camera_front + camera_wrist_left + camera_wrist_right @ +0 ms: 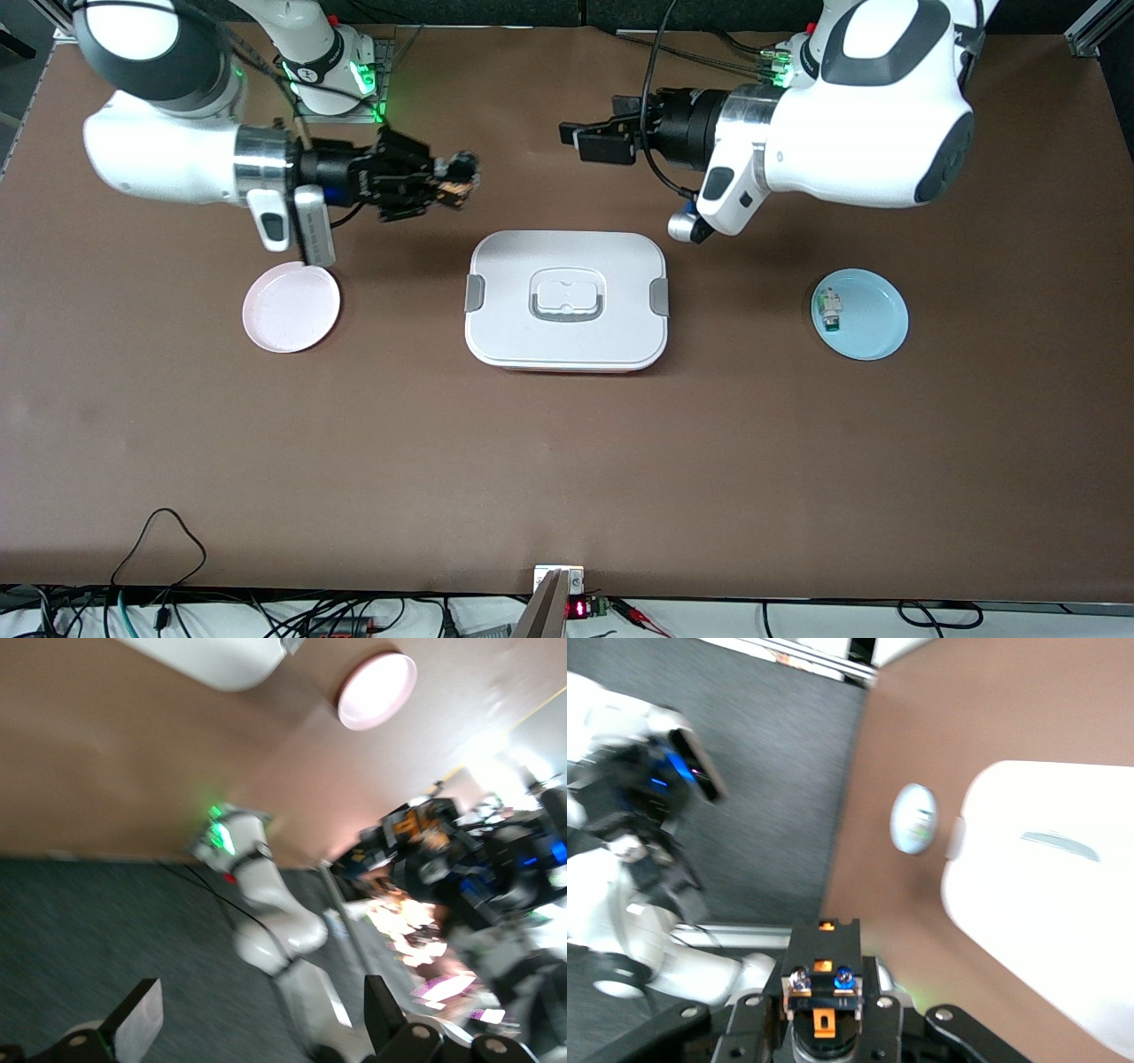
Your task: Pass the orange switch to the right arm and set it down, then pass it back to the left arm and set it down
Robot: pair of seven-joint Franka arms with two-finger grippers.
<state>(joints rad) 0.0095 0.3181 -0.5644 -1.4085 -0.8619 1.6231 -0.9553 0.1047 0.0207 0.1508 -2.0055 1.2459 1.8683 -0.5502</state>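
Note:
The orange switch [458,185], a tiny black block with orange markings, is clamped in my right gripper [454,183], which is shut on it and held in the air over the brown table beside the pink plate's end of the box. In the right wrist view the switch [824,979] fills the space between the jaws. My left gripper [573,142] is open and holds nothing. It hangs over the table above the box's edge toward the robots' bases and points at the right gripper. Its fingers [140,1020] stand wide apart. The white box [567,301] lies closed in the table's middle.
A pink plate [291,307] lies on the table toward the right arm's end. A blue plate [860,314] toward the left arm's end carries a small white-and-green component [830,310]. Cables and a small display [576,608] sit at the table's near edge.

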